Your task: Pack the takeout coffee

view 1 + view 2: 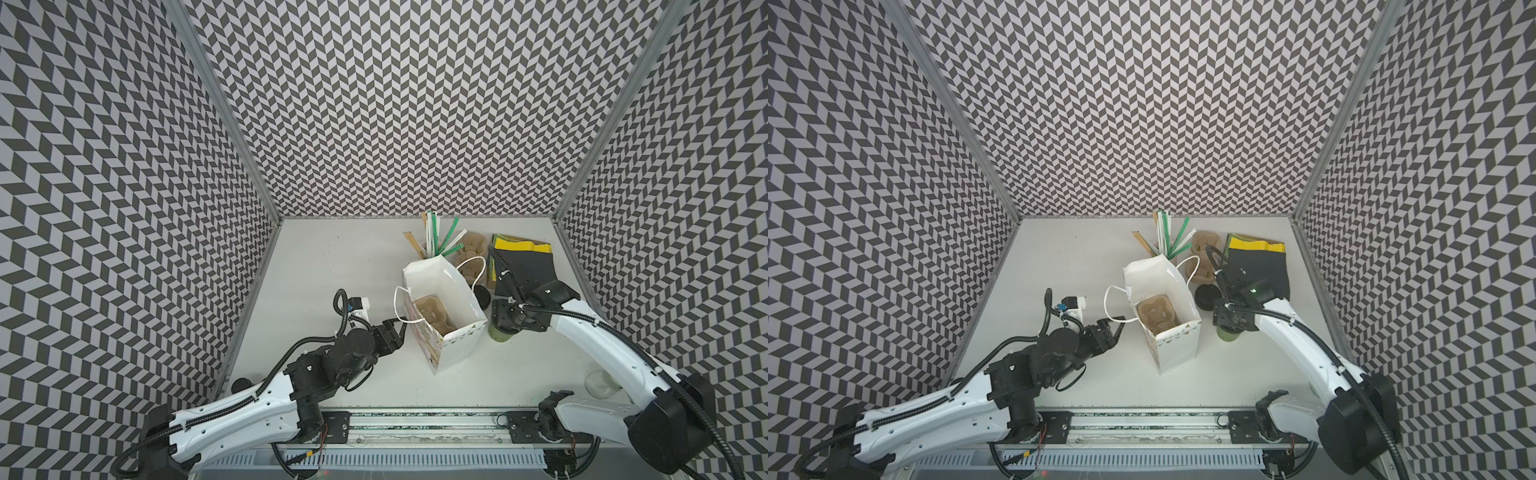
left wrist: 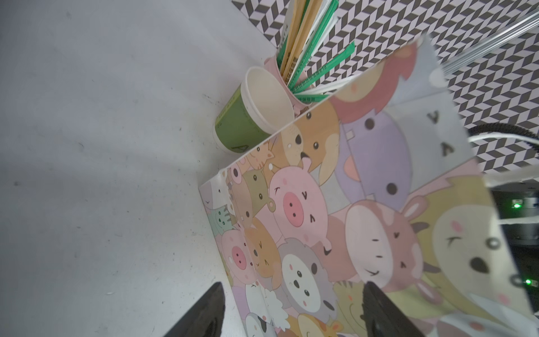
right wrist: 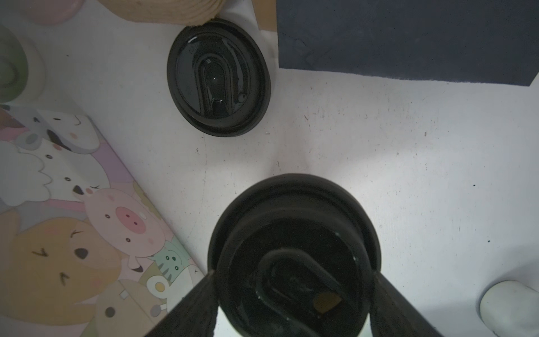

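The takeout coffee, a green cup with a black lid, stands on the table just right of the cartoon-printed paper bag. My right gripper hangs straight above it, one fingertip against each side of the lid's rim. A brown pulp tray lies inside the bag. My left gripper stands open at the bag's left face, by its white handle, holding nothing.
A spare black lid lies behind the coffee. An unlidded green cup and a pink cup of straws stand behind the bag. Stacked pulp trays and dark and yellow sheets fill the back right.
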`<act>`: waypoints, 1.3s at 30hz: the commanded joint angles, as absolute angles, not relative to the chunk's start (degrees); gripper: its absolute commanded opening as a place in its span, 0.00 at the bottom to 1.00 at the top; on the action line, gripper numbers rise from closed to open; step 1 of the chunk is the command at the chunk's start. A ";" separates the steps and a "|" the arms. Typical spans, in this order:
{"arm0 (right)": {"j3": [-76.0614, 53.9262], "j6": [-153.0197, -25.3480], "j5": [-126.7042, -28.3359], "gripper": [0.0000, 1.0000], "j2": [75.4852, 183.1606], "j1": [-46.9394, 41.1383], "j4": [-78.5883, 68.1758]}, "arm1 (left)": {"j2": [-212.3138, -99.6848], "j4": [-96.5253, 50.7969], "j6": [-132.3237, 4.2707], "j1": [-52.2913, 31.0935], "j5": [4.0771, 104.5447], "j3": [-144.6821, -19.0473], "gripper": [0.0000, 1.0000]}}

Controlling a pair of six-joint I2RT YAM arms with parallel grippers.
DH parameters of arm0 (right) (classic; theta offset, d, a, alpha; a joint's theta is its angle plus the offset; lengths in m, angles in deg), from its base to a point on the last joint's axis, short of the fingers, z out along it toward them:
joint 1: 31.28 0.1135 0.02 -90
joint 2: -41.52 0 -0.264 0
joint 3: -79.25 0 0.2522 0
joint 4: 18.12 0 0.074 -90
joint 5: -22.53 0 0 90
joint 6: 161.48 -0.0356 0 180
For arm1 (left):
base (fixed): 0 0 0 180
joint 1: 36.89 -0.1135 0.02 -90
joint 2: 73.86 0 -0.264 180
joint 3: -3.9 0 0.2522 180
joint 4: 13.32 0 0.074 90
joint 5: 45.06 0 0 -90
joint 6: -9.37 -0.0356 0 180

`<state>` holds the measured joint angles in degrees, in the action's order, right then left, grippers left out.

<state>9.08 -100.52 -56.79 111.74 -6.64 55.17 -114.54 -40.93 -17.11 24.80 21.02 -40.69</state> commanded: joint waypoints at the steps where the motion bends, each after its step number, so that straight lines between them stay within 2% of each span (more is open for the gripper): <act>1: 9.37 -100.76 -56.49 0.81 111.53 -6.32 54.40 | -112.40 -51.40 -22.28 23.34 16.86 -44.72 0.76; 6: 8.32 -100.19 -58.72 0.88 112.06 -6.30 55.63 | -111.72 -57.25 -29.03 18.69 18.49 -51.14 0.77; 10: 4.54 -99.87 -59.93 0.90 113.21 -6.41 60.19 | -113.65 -61.41 -34.76 13.71 19.36 -57.18 0.78; 16: -1.29 -100.42 -60.37 0.89 116.32 -6.51 64.58 | -115.26 -61.39 -43.09 5.83 22.12 -60.62 0.79; 25: -0.07 -100.71 -59.99 0.83 115.49 -7.20 64.23 | -114.83 -58.47 -47.43 -2.22 24.86 -55.18 0.80; 39: -0.03 -100.58 -60.46 0.84 117.58 -7.87 63.75 | -114.18 -58.37 -48.46 -3.44 24.72 -53.99 0.80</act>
